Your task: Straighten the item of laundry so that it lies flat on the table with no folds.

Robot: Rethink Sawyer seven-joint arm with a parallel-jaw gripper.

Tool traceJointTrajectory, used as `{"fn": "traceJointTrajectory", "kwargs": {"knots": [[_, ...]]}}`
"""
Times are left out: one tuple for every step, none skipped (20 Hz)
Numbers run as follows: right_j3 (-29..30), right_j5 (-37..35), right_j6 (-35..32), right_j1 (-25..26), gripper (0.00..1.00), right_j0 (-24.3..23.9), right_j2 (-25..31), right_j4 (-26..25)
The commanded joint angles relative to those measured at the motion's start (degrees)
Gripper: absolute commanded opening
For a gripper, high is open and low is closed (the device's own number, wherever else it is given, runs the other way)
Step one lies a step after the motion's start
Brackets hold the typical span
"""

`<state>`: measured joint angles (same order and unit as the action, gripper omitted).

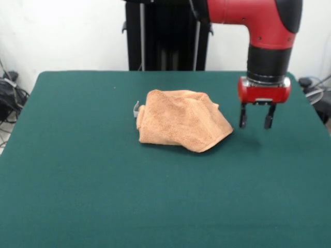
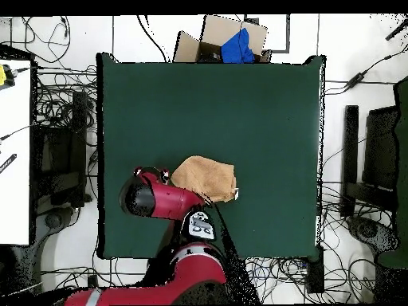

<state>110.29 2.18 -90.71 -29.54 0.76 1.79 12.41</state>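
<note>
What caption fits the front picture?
Rumpled orange towel on green table; open gripper hovers beside it.

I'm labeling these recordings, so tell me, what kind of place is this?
Probably a robotics lab: a red arm hangs over a green felt table with a crumpled towel, and tangled cables cover the floor around it.

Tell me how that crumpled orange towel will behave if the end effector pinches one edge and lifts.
The towel lies in soft rumpled folds, so it will probably drape limply instead of holding shape. Its terry pile on the felt-like table suggests it would drag and bunch rather than slide. The open end effector likely finds it light.
</note>
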Motion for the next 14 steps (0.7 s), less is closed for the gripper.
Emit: {"fn": "traceJointTrajectory", "kwargs": {"knots": [[3.14,-5.88,-13.57,-3.13,1.0,0.34,-4.73,3.33],[2.72,-6.23,-13.0,-3.29,1.0,0.25,-5.16,3.19],[2.42,-6.33,-12.71,-3.27,1.0,0.2,-5.44,3.11],[1.76,-6.41,-12.26,-2.88,1.0,-0.17,-5.5,2.95],[1.52,-6.35,-12.09,-2.65,1.0,-0.37,-5.47,2.86],[0.97,-6.32,-11.77,-2.34,1.0,-0.58,-5.61,2.71],[0.75,-6.25,-11.68,-2.15,1.0,-0.7,-5.62,2.64],[0.65,-6.25,-11.58,-2.18,1.0,-0.43,-6.17,2.56],[0.55,-6.26,-11.48,-2.21,1.0,-0.16,-6.72,2.49],[0.16,-4.94,-11.44,-1.06,1.0,0.01,-7.12,2.35],[-0.22,-3.62,-11.41,0.1,1.0,0.18,-7.53,2.21],[-0.6,-2.3,-11.38,1.26,1.0,0.35,-7.93,2.08],[-0.98,-1.83,-11.24,2.19,1.0,0.02,-7.67,1.9],[-1.46,-1.44,-10.99,3.45,1.0,-0.84,-6.95,1.58]]}}
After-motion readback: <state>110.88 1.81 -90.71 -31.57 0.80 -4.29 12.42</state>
